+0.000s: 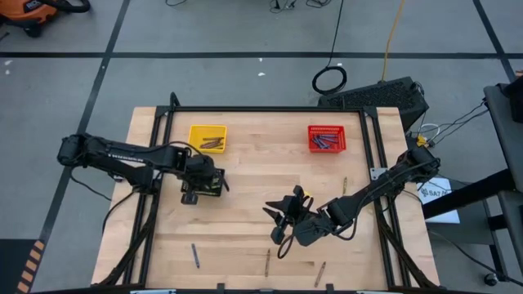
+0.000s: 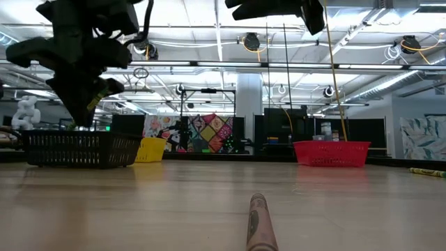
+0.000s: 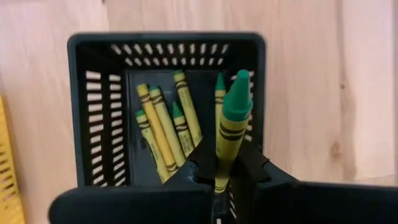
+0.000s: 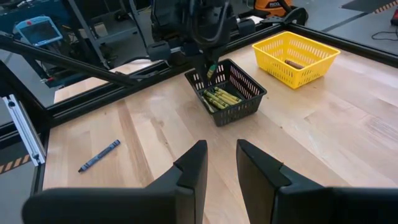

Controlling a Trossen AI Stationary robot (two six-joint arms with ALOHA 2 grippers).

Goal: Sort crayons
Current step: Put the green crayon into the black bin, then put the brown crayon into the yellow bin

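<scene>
1. Crayons: several yellow-green ones already lie in the black basket [image 3: 99, 112]; brown ones sit in the yellow basket [image 1: 207, 137], blue-grey ones in the red basket [image 1: 327, 138].
2. The left gripper [image 3: 217, 171] hangs over the black basket, fingers pinched on a green crayon [image 3: 231, 124], not yet dropped.
3. The right gripper [image 4: 221, 158] hovers mid-bench, fingers part-open and holding nothing.
4. Left to sort, judging by the bench [image 1: 245, 180]: a blue-grey crayon [image 1: 195, 256] and a few tan ones [image 1: 320, 273] along the near edge.

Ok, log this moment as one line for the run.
left gripper: shut on green crayon, over black basket | right gripper: open, empty, waiting mid-table
</scene>
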